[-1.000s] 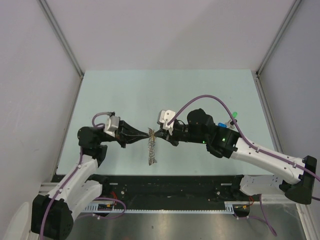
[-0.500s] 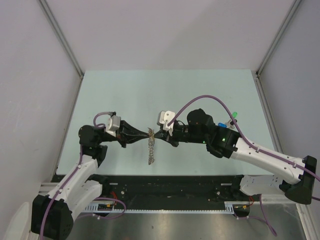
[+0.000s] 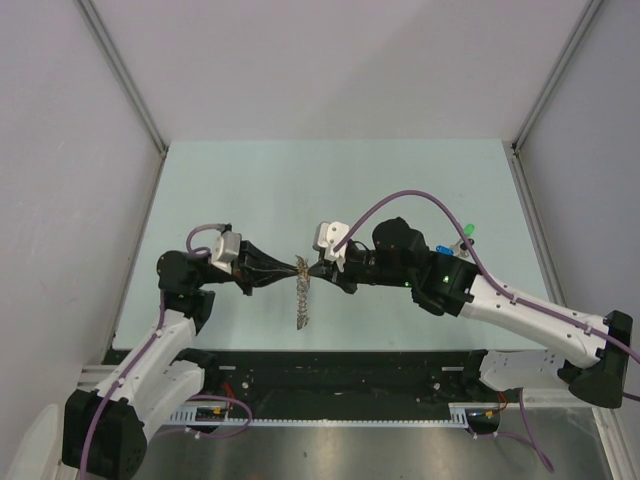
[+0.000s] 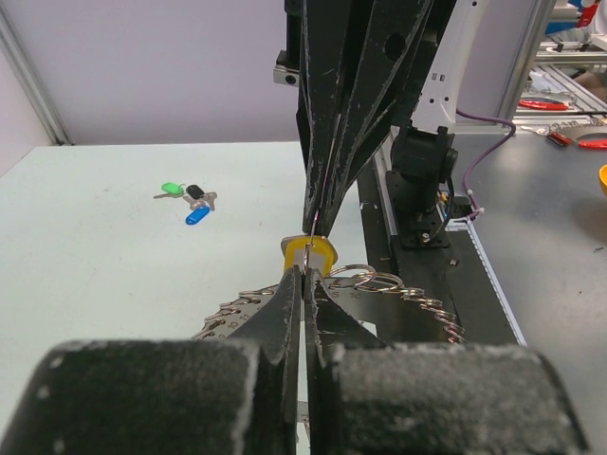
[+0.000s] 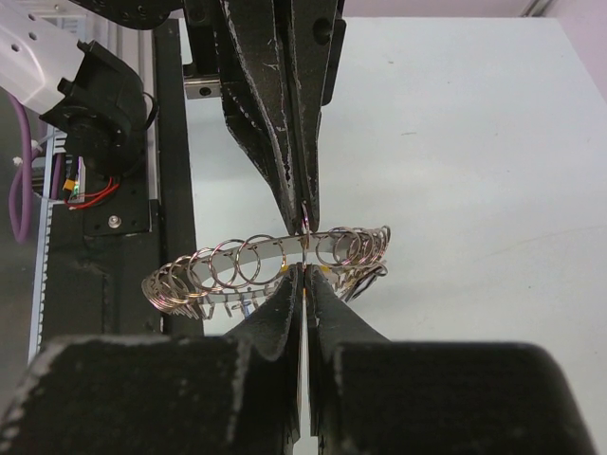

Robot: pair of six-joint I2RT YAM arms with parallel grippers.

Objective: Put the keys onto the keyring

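**A:** Where is the keyring (image 3: 303, 300)?

**B:** Mid-table, up on edge between the two arms, with its lower part trailing toward the near side. The left gripper (image 3: 297, 268) and right gripper (image 3: 319, 268) meet nose to nose at its top.

**A:** And the fingers?

**B:** Both pairs are pressed tight together. A yellow-capped key (image 4: 308, 253) sits right where the tips meet. I can't tell which pair pinches the key and which the ring.

**A:** What worries you?

**B:** Four thin fingertips are crowded on one spot. A small sideways push could lever the key out of its pinch. It could also let the ring slip and flop onto the table (image 3: 300, 180). The small wire loops (image 5: 237, 261) along the band might snag a tip too.

**A:** And the rest?

**B:** The other keys (image 4: 193, 199), green, black and blue, lie on the far right, well apart from the ring and not yet threaded.
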